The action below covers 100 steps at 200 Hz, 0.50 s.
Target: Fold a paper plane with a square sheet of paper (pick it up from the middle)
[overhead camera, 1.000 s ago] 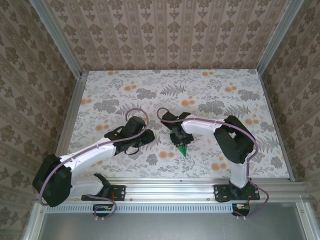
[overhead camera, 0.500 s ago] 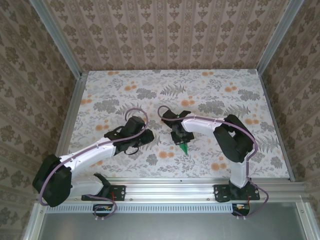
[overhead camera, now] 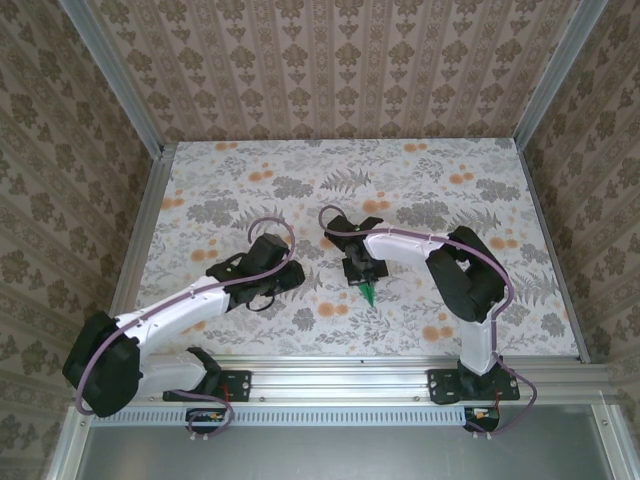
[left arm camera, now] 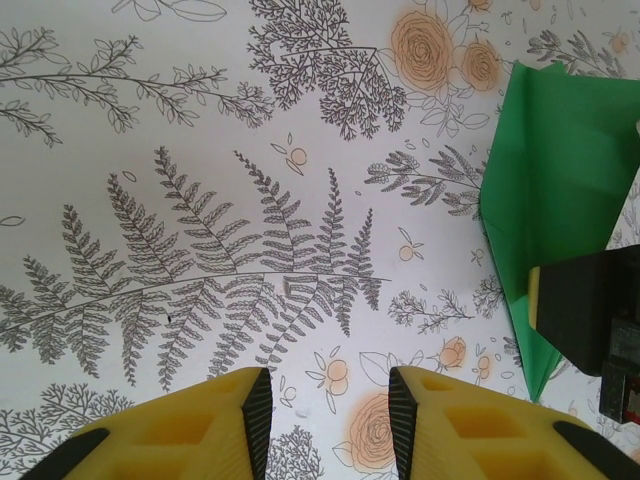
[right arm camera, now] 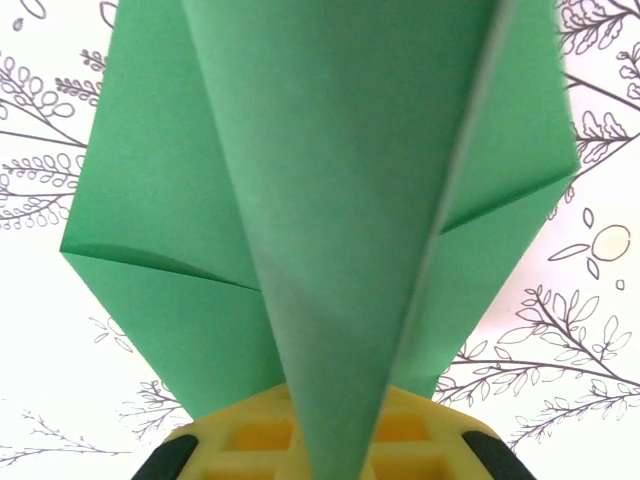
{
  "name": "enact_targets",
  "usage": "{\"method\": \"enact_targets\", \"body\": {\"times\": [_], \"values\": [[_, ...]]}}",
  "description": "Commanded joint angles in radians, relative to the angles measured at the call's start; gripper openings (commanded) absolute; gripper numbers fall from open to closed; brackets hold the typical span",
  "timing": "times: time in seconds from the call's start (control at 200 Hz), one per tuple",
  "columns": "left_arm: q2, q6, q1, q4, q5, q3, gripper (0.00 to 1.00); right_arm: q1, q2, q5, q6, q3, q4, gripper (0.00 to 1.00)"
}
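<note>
The green sheet of paper (right arm camera: 330, 180) is folded into a pointed paper plane shape, with a raised centre fold and two flat flaps spread over the table. My right gripper (right arm camera: 335, 445) is shut on the centre fold at its narrow end. In the top view the right gripper (overhead camera: 364, 274) stands mid-table with the paper's green tip (overhead camera: 370, 294) pointing toward the near edge. My left gripper (left arm camera: 330, 400) is open with nothing between its fingers and hovers over bare table just left of the paper (left arm camera: 560, 160). In the top view the left gripper (overhead camera: 291, 277) is apart from the paper.
The floral table cover (overhead camera: 250, 180) runs to the patterned walls at the back and sides. A metal rail (overhead camera: 400, 375) with both arm bases lines the near edge. From the left wrist, the right gripper's black and yellow finger (left arm camera: 585, 310) rests on the paper.
The right gripper has closed on the paper's centre fold, and the green tip has drawn slightly away from the near edge. The left arm has barely shifted.
</note>
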Motion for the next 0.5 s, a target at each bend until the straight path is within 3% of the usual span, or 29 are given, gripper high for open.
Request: {"method": "enact_targets", "body": {"times": [0.0,0.15,0.4,0.495], "values": [[-0.017,0.03,0.005,-0.035,-0.02,0.027,0.39,-0.007,-0.022,0.001,0.014,0.012,0.031,0.08],[-0.014,0.03,0.005,-0.035,-0.02,0.029,0.39,-0.013,-0.038,-0.012,0.025,0.022,0.058,0.09],[-0.014,0.045,0.005,-0.037,-0.016,0.033,0.39,-0.024,0.07,-0.074,0.056,0.017,0.091,0.12],[-0.015,0.066,0.005,-0.054,-0.025,0.046,0.39,-0.024,0.031,-0.073,0.057,0.022,0.082,0.18]]}}
